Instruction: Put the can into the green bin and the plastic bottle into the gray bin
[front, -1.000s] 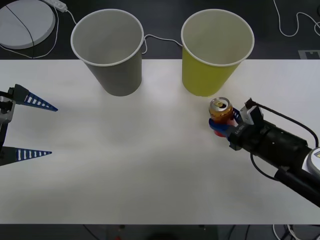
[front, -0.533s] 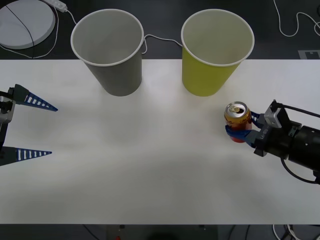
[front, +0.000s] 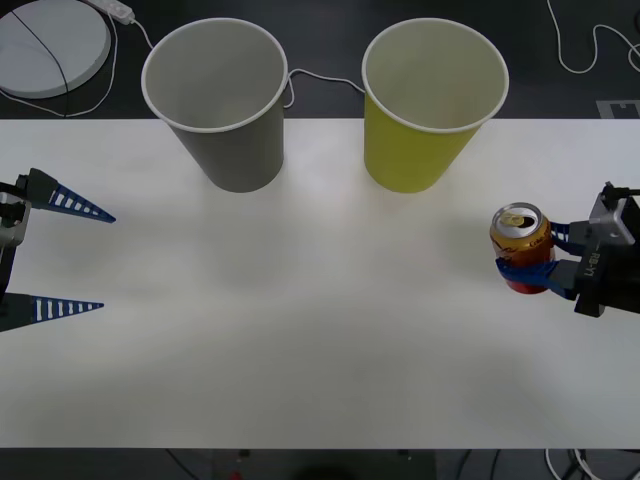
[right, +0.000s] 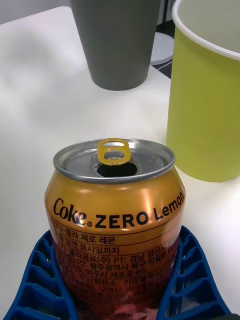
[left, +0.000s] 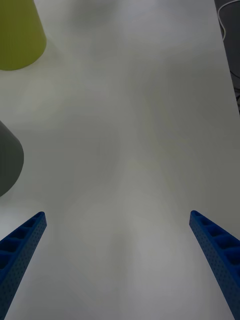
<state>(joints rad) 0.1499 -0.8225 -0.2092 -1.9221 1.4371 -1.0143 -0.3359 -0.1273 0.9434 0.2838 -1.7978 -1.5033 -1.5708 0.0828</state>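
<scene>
The can (front: 521, 247) moved rightward; its base shows below the jaws.

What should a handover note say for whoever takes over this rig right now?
Right gripper: shut on the can, held upright at the table's right side, short of the green bin.
Left gripper: open, idle at the table's left edge.
Gray bin stands left of the green one; no bottle seen.
Done: can grasped.
Left: drop it in the green bin.
</scene>
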